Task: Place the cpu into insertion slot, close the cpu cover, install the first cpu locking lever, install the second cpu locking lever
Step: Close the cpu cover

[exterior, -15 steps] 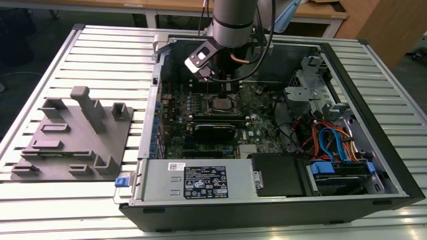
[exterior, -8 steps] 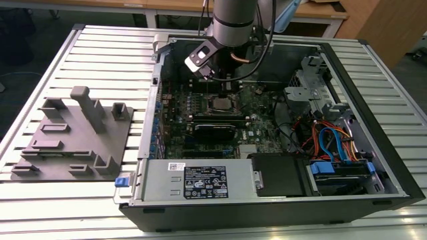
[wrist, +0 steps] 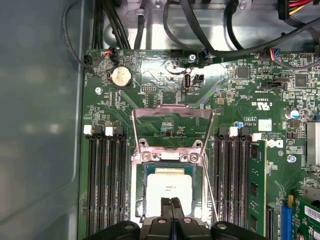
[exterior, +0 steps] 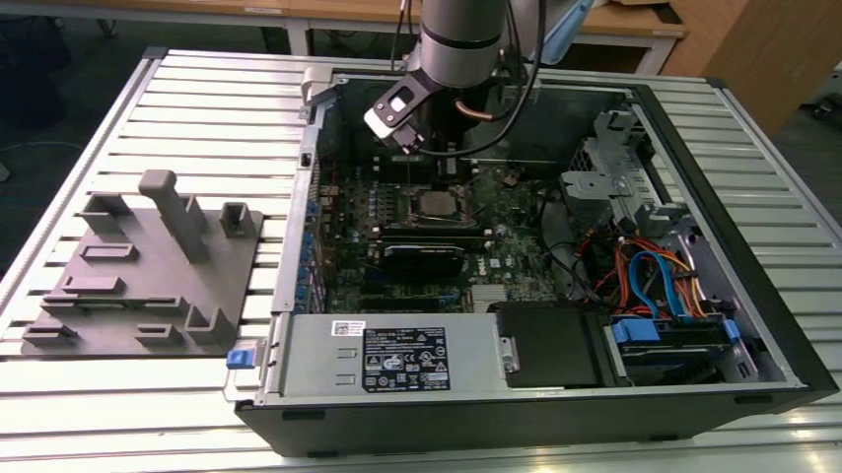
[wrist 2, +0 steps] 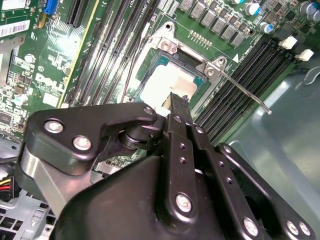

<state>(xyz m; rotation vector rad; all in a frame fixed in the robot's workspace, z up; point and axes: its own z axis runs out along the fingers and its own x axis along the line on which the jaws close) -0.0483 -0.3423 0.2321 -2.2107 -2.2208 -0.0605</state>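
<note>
The cpu (wrist: 169,186) lies flat inside the insertion slot (wrist: 169,155), whose cpu cover (wrist: 172,108) stands tipped back just beyond it and so leaves the chip bare, while the gripper (wrist: 170,201), clenched and, as far as one can see, empty, hangs just above one edge of the slot.

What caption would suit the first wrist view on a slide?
Gripper, fingers together, over the cpu seated in the insertion slot, cpu cover swung open.

Exterior view looks down on the case (exterior: 526,424); both wrist views closely share the insertion slot (wrist: 142,186) (wrist 2: 170,54)
</note>
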